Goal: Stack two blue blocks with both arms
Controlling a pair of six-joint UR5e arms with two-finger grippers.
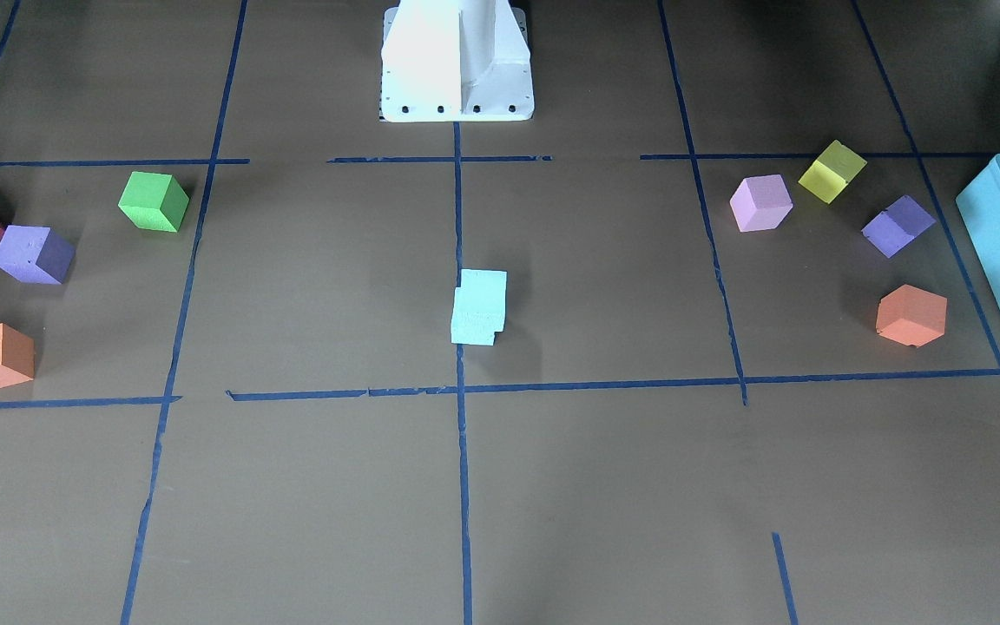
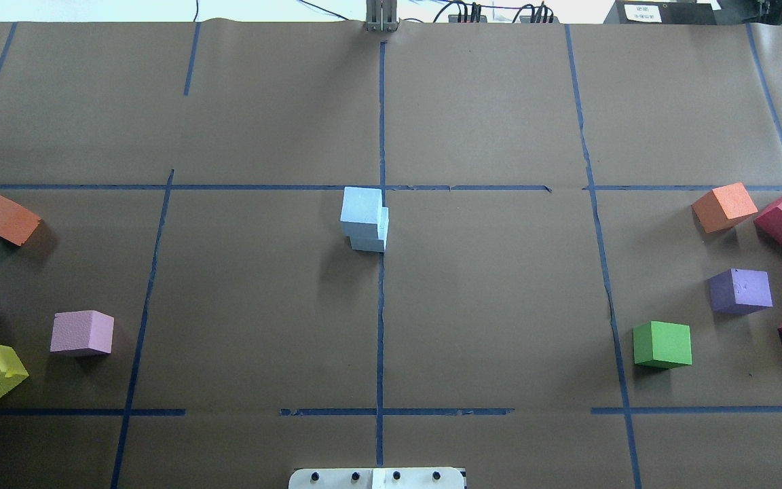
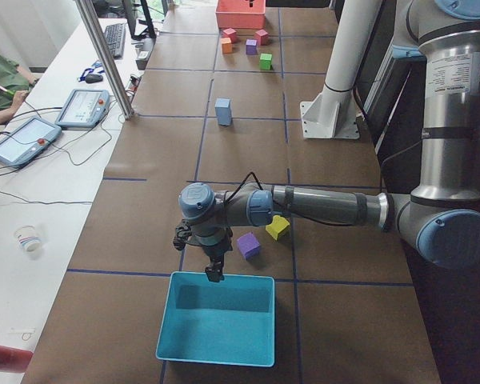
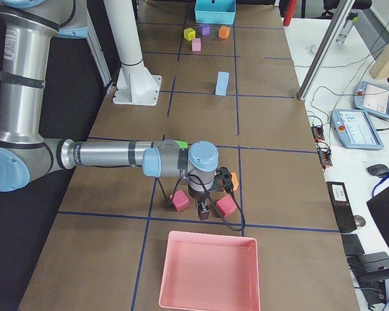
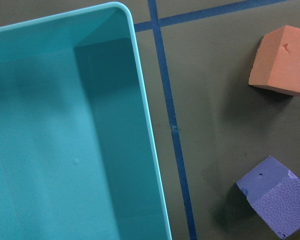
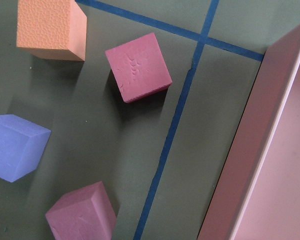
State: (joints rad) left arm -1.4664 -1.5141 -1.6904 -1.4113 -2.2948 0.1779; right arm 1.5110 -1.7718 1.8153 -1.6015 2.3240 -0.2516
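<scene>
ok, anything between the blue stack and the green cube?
No objects. In the overhead view the stretch from the blue stack to the green cube is bare brown paper, crossed only by blue tape lines.

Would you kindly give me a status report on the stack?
Left gripper, right gripper: state unclear. Blue blocks stacked centre, slightly offset. Other cubes well aside.

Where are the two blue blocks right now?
In the overhead view, the two blue blocks sit stacked in the middle of the table. They rest on the centre tape line, mostly to its left.
</scene>
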